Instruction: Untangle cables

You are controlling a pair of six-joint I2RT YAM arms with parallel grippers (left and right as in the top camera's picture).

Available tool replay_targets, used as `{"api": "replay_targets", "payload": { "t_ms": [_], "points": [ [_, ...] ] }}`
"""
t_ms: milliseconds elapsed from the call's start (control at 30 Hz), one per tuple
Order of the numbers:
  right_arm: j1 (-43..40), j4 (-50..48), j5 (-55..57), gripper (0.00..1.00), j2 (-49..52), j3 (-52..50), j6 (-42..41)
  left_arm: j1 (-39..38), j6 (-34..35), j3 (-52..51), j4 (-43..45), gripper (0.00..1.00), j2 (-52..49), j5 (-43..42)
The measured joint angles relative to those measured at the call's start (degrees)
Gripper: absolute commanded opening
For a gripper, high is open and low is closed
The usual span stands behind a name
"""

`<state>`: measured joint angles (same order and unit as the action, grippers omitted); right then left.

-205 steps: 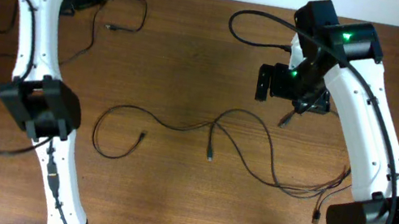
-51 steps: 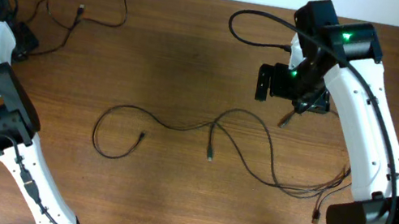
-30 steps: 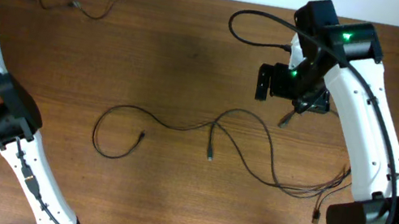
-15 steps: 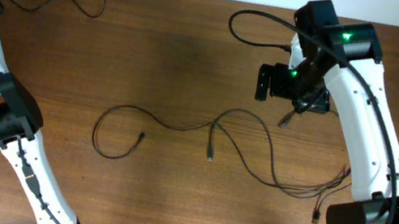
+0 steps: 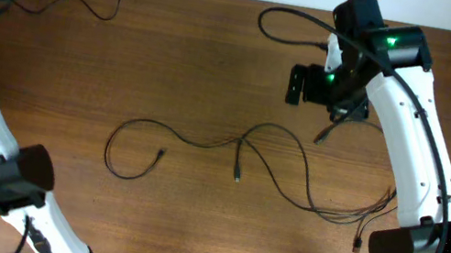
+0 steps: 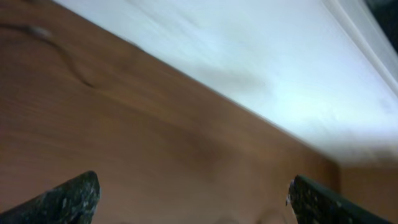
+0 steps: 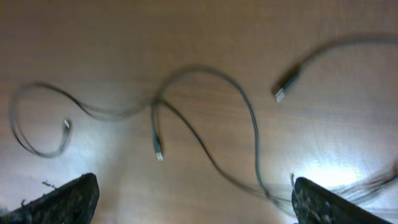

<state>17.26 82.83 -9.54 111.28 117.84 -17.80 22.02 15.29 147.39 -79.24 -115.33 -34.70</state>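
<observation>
Overhead view of a brown wooden table (image 5: 217, 69) with a white robot arm at each side. Most of the thin black cables (image 5: 194, 143) lie loose across the middle of the table, their long axis running left to right. At the left end they form an open loop (image 5: 109, 149). They rise in a hump near the centre, and several strands cross in a bunch (image 5: 359, 213) close to the right arm's base. One plug (image 5: 237, 176) near the centre points toward the near edge of the table.

A lone cable (image 5: 88, 7) lies well apart from the others in the far left corner. It also runs roughly left to right, with one end beside the left arm's wrist and the other curling up to the table's far edge.

The left gripper (image 6: 193, 205) is at that far left corner. Its camera faces the table edge and a white wall (image 6: 249, 62). Its fingertips are spread wide with nothing between them.

The right gripper (image 7: 193, 205) hovers over the far right part of the table, above the central cables. Its fingers are likewise wide apart and hold nothing. In its view a metal-tipped plug (image 7: 283, 90) points toward the lower left.
</observation>
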Motion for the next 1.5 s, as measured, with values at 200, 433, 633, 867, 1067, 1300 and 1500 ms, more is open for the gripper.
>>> {"api": "replay_targets", "payload": {
  "t_ms": [200, 433, 633, 867, 1067, 1300, 1500],
  "points": [
    [-0.39, 5.55, -5.14, 0.98, 0.0, 0.55, 2.89, -8.61, -7.78, -0.04, -9.03, 0.99, 2.56, -2.64],
    [-11.45, 14.16, -7.08, 0.98, -3.58, 10.47, 4.83, -20.28, -16.26, -0.48, -17.31, 1.0, 2.73, 0.42],
    [-24.57, 14.16, -6.34, 0.99, -11.26, 11.34, 4.96, -30.8, -19.82, -4.72, -17.35, 1.0, 2.73, 8.76],
    [-35.39, 14.16, -4.66, 0.98, -12.39, 11.37, 4.76, -40.57, -25.62, -15.67, -10.49, 0.99, 2.38, 12.55],
    [-36.04, 14.16, -4.46, 0.98, -12.39, 11.37, 4.74, -44.78, -27.78, -26.75, -0.33, 0.99, 2.01, 17.49],
    [-36.02, 14.16, -4.46, 0.98, -12.35, 11.37, 4.72, -44.85, -29.2, -35.93, 1.31, 0.99, 1.99, 20.04],
    [-36.02, 14.16, -4.46, 0.98, -12.35, 11.37, 4.74, -46.21, -35.01, -45.51, 9.94, 0.99, 1.95, 20.39]
  ]
}}
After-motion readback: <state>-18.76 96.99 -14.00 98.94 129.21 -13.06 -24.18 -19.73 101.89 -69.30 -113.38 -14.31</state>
